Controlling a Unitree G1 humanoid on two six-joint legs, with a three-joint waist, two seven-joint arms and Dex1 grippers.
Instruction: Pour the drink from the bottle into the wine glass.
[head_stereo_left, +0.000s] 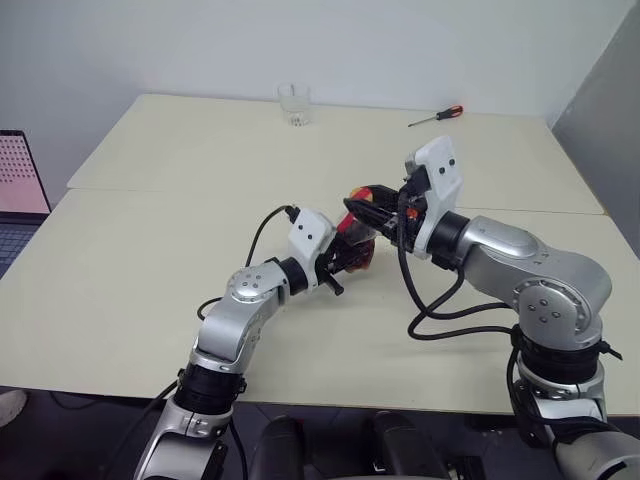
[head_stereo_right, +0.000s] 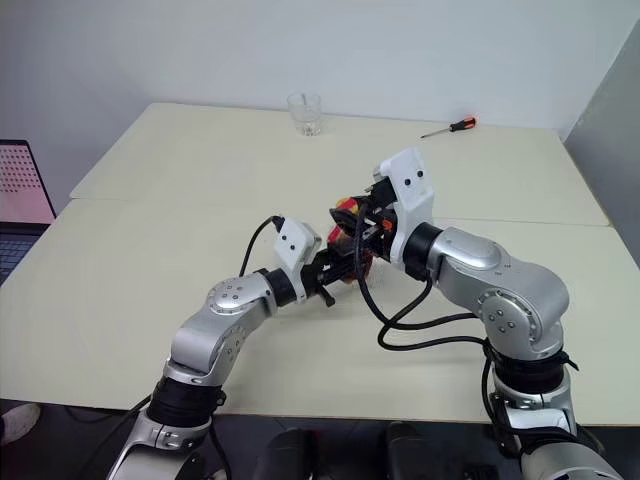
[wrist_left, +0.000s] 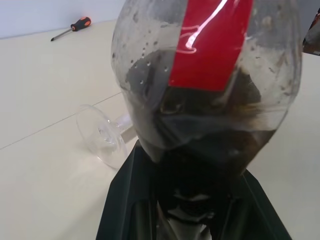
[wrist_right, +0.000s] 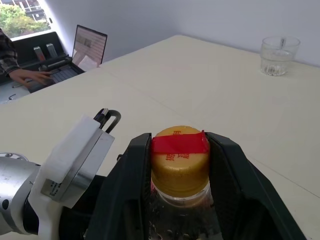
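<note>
My left gripper (head_stereo_left: 343, 256) is shut on the body of the bottle (wrist_left: 150, 90), holding it upright just above the table (head_stereo_left: 150, 270). The dark brown drink (wrist_left: 200, 135) fills the bottle's lower part, below a red label. My right gripper (wrist_right: 180, 150) comes in from the right, and its black fingers (wrist_right: 132, 170) press on both sides of the yellow-and-red cap (wrist_right: 179, 165). Behind the bottle, the wine glass (wrist_left: 102, 135) shows its round foot and stem; it seems to lie on its side, with the bowl hidden.
A short clear tumbler (head_stereo_left: 294, 103) stands at the table's far edge. A red-handled screwdriver (head_stereo_left: 437, 116) lies at the far right. A laptop (wrist_right: 87, 42) sits off the table's left side, with a person's hand (wrist_right: 25, 75) near it.
</note>
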